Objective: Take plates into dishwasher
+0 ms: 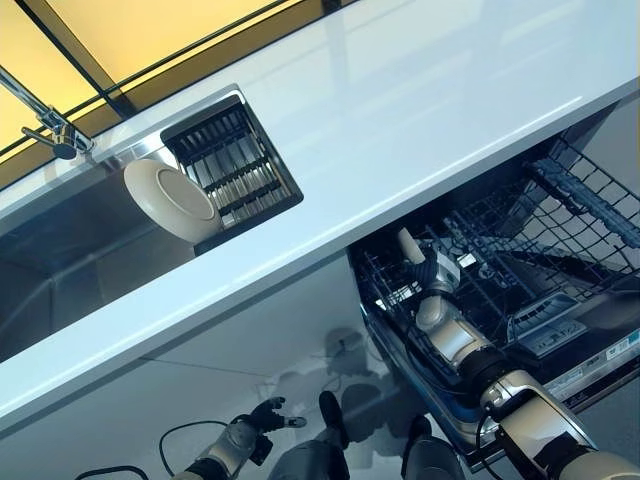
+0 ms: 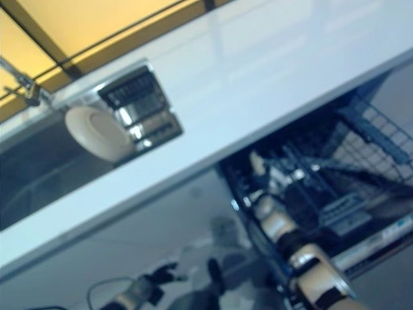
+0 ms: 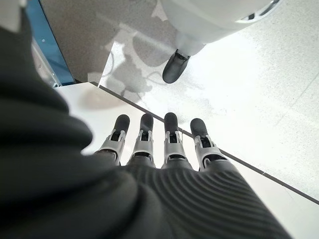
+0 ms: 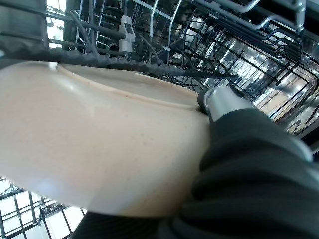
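Over dishwasher rack (image 1: pixel 560 225), right hand (image 1: pixel 432 268) grips cream plate (image 4: pixel 99 149).

The right arm reached forward and down with its right hand (image 1: pixel 432 268) curled, thumb (image 4: pixel 219 99) pressed on what it gripped, while the left hand (image 3: pixel 164 149) hung low with fingers (image 3: pixel 170 130) straight and relaxed.

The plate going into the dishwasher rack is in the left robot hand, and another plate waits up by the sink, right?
Not quite: the right robot hand holds the plate, as the right wrist view shows, inside the dishwasher rack. The left robot hand hangs empty. Another plate does wait by the sink.
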Tool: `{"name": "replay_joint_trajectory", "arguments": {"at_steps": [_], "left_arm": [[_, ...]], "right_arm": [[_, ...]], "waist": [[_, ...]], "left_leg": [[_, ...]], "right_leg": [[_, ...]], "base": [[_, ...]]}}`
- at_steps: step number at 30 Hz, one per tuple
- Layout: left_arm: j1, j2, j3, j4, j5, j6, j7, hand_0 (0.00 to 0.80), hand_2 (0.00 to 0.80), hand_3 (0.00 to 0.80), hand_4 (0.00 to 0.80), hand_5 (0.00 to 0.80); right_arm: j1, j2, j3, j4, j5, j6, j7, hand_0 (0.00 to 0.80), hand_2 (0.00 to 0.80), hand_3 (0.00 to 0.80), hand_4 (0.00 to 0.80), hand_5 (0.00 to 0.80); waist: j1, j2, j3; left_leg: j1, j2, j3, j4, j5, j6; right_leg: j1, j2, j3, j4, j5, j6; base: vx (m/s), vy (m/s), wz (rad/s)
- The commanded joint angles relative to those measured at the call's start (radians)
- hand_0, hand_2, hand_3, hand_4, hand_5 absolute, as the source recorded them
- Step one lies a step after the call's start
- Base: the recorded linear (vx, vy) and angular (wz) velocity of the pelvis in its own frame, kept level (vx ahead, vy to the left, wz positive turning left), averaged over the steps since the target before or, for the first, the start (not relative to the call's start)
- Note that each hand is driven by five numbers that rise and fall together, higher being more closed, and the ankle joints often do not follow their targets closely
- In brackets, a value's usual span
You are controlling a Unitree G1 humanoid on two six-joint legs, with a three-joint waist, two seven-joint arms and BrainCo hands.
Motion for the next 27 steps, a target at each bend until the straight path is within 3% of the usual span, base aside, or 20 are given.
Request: {"name": "replay_joint_trajectory", "arguments": {"at_steps": [1, 21, 23, 25, 27], "left_arm": [[-0.092, -0.014, -0.008, 0.047, -0.050, -0.016, 0.017, 0.000, 0.000, 0.000, 0.000, 0.000], [-0.098, -0.015, -0.011, 0.049, -0.048, -0.012, 0.024, 0.000, 0.000, 0.000, 0.000, 0.000], [-0.098, -0.014, -0.010, 0.050, -0.047, -0.013, 0.022, 0.000, 0.000, 0.000, 0.000, 0.000], [-0.099, -0.014, -0.010, 0.050, -0.045, -0.012, 0.022, 0.000, 0.000, 0.000, 0.000, 0.000], [-0.100, -0.014, -0.012, 0.047, -0.048, -0.008, 0.022, 0.000, 0.000, 0.000, 0.000, 0.000]], "right_arm": [[0.015, 0.104, 0.063, 0.100, 0.067, 0.017, 0.038, 0.800, 0.800, 0.800, 0.800, 0.800], [0.019, 0.107, 0.068, 0.110, 0.057, 0.020, 0.039, 0.800, 0.800, 0.800, 0.800, 0.800], [0.016, 0.107, 0.067, 0.114, 0.054, 0.018, 0.040, 0.731, 0.731, 0.731, 0.731, 0.731], [0.017, 0.106, 0.065, 0.117, 0.058, 0.015, 0.039, 0.715, 0.715, 0.715, 0.715, 0.715], [0.018, 0.106, 0.065, 0.117, 0.058, 0.014, 0.038, 0.609, 0.609, 0.609, 0.609, 0.609]], "waist": [[0.024, -0.030, 0.072], [0.024, -0.044, 0.077], [0.024, -0.044, 0.076], [0.025, -0.044, 0.077], [0.024, -0.045, 0.078]], "left_leg": [[0.071, -0.054, -0.027, -0.003, -0.147, -0.013], [0.077, -0.050, -0.025, -0.003, -0.148, -0.010], [0.079, -0.050, -0.025, -0.003, -0.148, -0.011], [0.079, -0.050, -0.027, -0.003, -0.148, -0.011], [0.081, -0.050, -0.027, -0.003, -0.149, -0.011]], "right_leg": [[0.018, 0.044, 0.000, -0.071, -0.017, -0.078], [0.016, 0.045, -0.002, -0.062, -0.017, -0.077], [0.018, 0.045, -0.003, -0.063, -0.017, -0.077], [0.018, 0.045, -0.003, -0.064, -0.016, -0.077], [0.020, 0.046, -0.004, -0.064, -0.016, -0.076]], "base": [[0.000, 0.000, 0.00], [0.000, 0.000, 0.00], [0.000, 0.000, 0.00], [0.000, 0.000, 0.00], [0.000, 0.000, 0.00]]}}
